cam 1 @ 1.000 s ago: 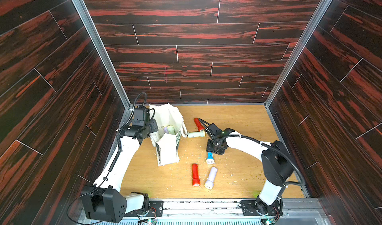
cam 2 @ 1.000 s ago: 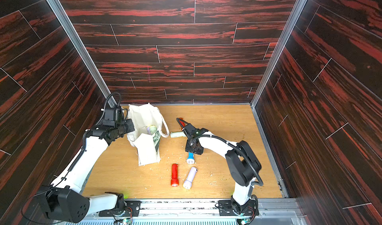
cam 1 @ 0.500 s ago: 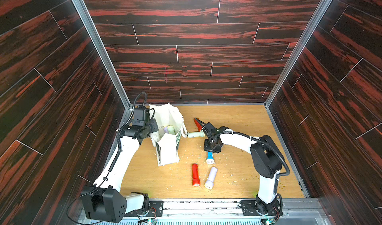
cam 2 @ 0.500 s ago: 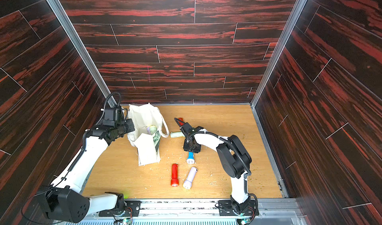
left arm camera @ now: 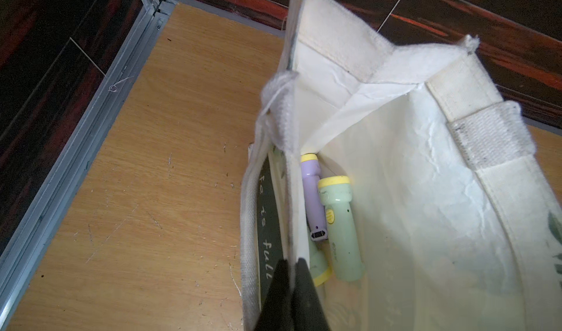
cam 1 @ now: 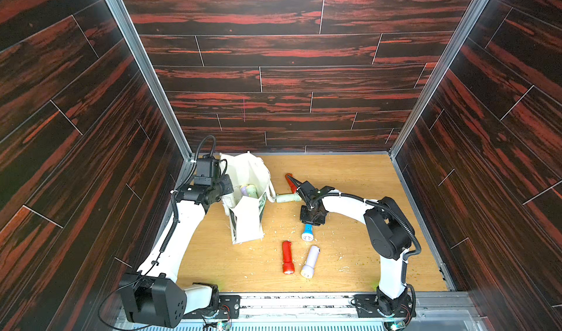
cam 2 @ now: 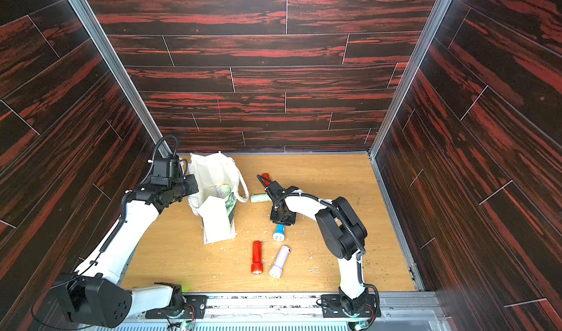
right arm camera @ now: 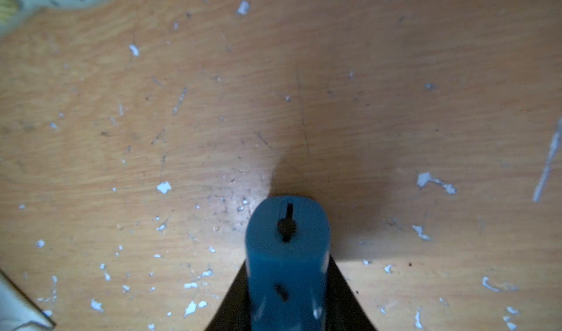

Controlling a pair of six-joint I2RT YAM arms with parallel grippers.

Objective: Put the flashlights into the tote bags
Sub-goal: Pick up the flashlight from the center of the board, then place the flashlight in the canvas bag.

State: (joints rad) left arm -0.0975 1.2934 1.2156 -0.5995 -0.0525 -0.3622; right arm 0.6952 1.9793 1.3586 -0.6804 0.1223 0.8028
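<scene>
Moved: right tool (cam 1: 310, 221), lowered and narrowed, now clasps blue torch (cam 1: 307, 233) at counter (cam 1: 349, 177) centre for lifting; left tool (left arm camera: 292, 271) pinches tote (cam 1: 246, 223) rim, 10 o'clock, keeping mouth open; pastel torches (left arm camera: 340, 223) inside.

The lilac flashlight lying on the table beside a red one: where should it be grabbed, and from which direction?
Probably the slim barrel of the lilac flashlight, behind its wider head, coming straight down from above. It lies flat on the table, and the jaws can straddle the barrel crosswise where the gap to the red flashlight beside it looks widest.
</scene>
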